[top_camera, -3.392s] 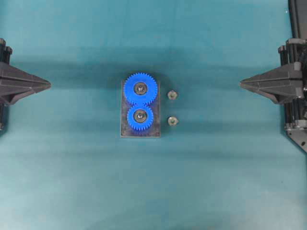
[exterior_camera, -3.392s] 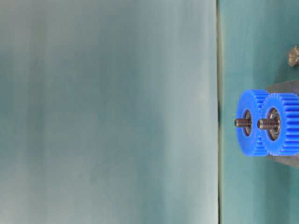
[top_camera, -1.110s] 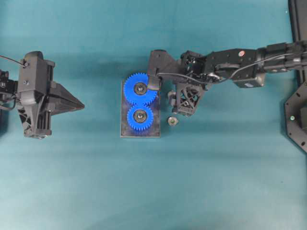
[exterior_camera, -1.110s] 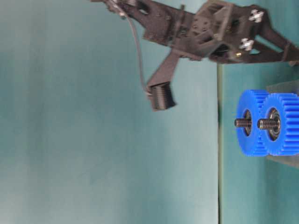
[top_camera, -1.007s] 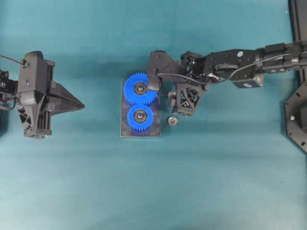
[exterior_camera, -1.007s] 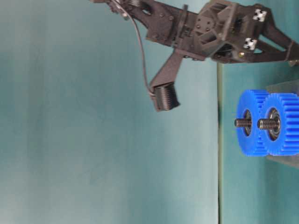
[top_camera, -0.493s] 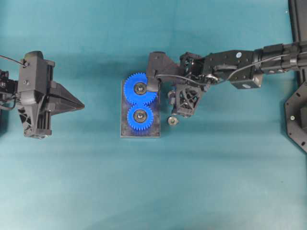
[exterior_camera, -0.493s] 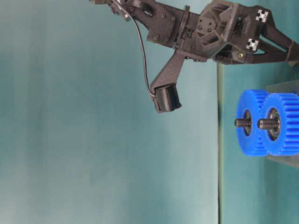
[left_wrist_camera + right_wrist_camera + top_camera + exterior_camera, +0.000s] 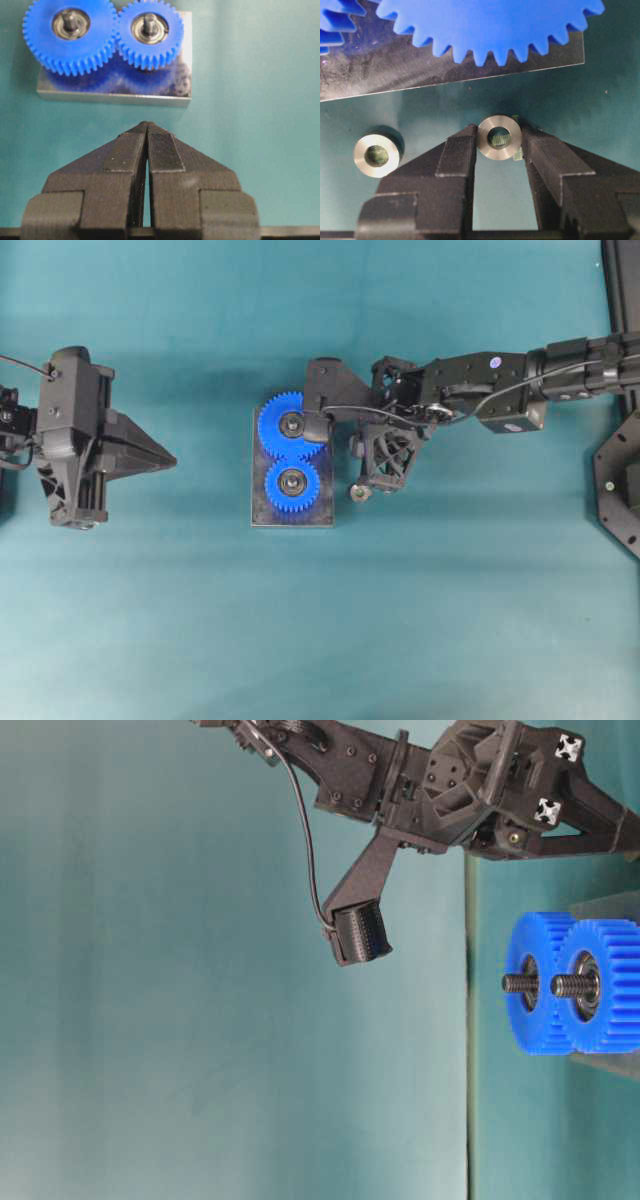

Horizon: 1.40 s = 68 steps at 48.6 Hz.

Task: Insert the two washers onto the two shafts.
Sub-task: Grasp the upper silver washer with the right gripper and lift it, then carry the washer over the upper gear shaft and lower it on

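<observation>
Two steel washers lie on the teal mat beside the gear plate. In the right wrist view, my right gripper (image 9: 499,134) has both fingertips pressed against the sides of one washer (image 9: 499,137), which rests on the mat. The other washer (image 9: 376,155) lies free next to it and also appears in the overhead view (image 9: 358,492). Two blue gears (image 9: 292,452) sit on the plate, each around a threaded shaft (image 9: 515,983). My left gripper (image 9: 146,125) is shut and empty, well short of the plate.
The metal base plate (image 9: 260,515) under the gears stands close to the right gripper's fingers. The right wrist camera block (image 9: 357,936) hangs above the gears. Bare teal mat (image 9: 320,640) lies in front of the plate.
The right jaws have opened partway from nearly shut. The right arm has moved a long way down and towards the plate. The left arm has also moved down and towards the plate.
</observation>
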Tool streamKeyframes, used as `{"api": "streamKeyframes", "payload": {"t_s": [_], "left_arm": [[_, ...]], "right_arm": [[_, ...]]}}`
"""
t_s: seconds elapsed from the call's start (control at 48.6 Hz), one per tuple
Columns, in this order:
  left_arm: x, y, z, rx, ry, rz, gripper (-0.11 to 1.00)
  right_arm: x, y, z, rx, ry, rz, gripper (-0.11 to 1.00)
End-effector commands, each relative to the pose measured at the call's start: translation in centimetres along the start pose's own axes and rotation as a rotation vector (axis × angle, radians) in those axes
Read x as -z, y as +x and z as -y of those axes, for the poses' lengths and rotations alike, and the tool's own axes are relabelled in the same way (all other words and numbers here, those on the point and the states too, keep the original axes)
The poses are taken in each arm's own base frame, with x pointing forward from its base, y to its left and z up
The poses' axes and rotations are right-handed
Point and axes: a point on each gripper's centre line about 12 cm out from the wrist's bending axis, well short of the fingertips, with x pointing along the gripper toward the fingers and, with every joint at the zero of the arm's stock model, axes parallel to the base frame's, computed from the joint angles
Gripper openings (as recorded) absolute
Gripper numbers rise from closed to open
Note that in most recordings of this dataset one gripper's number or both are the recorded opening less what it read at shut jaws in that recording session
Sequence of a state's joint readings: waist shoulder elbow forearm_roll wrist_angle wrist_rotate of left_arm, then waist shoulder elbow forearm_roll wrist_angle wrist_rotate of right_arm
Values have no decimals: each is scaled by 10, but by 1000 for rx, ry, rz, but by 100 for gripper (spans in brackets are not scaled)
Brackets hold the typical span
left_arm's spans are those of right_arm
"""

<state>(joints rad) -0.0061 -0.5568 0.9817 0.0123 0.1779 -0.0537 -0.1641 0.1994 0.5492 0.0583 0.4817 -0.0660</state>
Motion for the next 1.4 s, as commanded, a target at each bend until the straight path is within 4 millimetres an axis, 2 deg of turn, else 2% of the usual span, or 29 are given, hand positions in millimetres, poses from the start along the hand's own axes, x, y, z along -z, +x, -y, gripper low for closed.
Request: {"api": "streamKeyframes", "payload": {"t_s": [0.0, 0.288, 0.514, 0.719, 0.863, 1.089, 1.377], "left_arm": [[-6, -1, 0, 1, 0, 23, 0], [-5, -2, 0, 1, -31, 23, 0], [-5, -2, 0, 1, -29, 26, 0], [-4, -2, 1, 2, -30, 23, 0], [-3, -2, 1, 2, -30, 23, 0], [-1, -2, 1, 4, -29, 23, 0], [0, -3, 1, 4, -29, 29, 0]], "right_arm": [[-7, -14, 1, 3, -2, 26, 31], [-28, -70, -5, 1, -32, 73, 31], [-58, -87, -14, -5, -68, 133, 31], [-87, -89, -16, 11, -120, 169, 31], [-98, -83, -18, 11, -157, 141, 31], [-107, -72, -16, 14, -190, 118, 31], [-109, -63, -13, 15, -189, 104, 31]]}}
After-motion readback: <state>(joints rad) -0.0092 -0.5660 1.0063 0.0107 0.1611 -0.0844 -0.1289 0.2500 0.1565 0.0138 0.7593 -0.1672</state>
